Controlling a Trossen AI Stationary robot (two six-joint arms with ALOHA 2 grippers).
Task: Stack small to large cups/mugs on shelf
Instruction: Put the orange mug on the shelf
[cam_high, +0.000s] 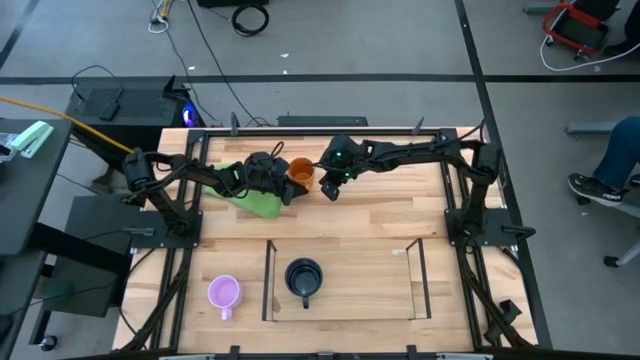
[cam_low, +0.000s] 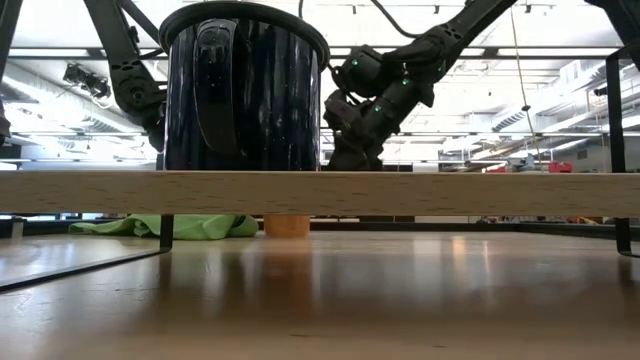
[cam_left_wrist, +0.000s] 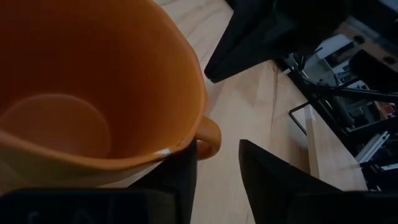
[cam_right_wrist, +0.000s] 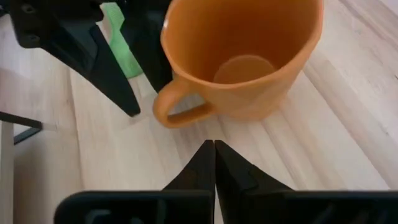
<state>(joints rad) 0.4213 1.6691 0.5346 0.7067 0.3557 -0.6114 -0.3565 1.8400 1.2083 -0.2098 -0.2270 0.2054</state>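
Note:
The orange mug (cam_high: 300, 169) stands upright on its base on the table, left of centre toward the far side, its handle (cam_right_wrist: 177, 111) pointing toward the near edge. My left gripper (cam_left_wrist: 214, 180) is open at the mug's left. Both fingers stand on the left side of the handle. My right gripper (cam_right_wrist: 214, 158) is shut, its tips just short of the mug's right side, and touches nothing. The black mug (cam_high: 304, 278) stands on the shelf (cam_high: 370, 285) floor near the front edge. The light purple mug (cam_high: 224, 293) stands on the table left of the shelf. My left gripper has one finger (cam_left_wrist: 183, 165) close beside the orange mug's wall (cam_left_wrist: 168, 149) next to the handle root, and the other finger (cam_left_wrist: 273, 180) stands apart from the handle. Whether the near finger touches the mug I cannot tell.
A green cloth (cam_high: 256, 203) lies on the table under my left arm, just left of the orange mug. The shelf's black side frames (cam_high: 268, 282) stand at the near middle of the table. Bare wood shows right of the black mug inside the shelf.

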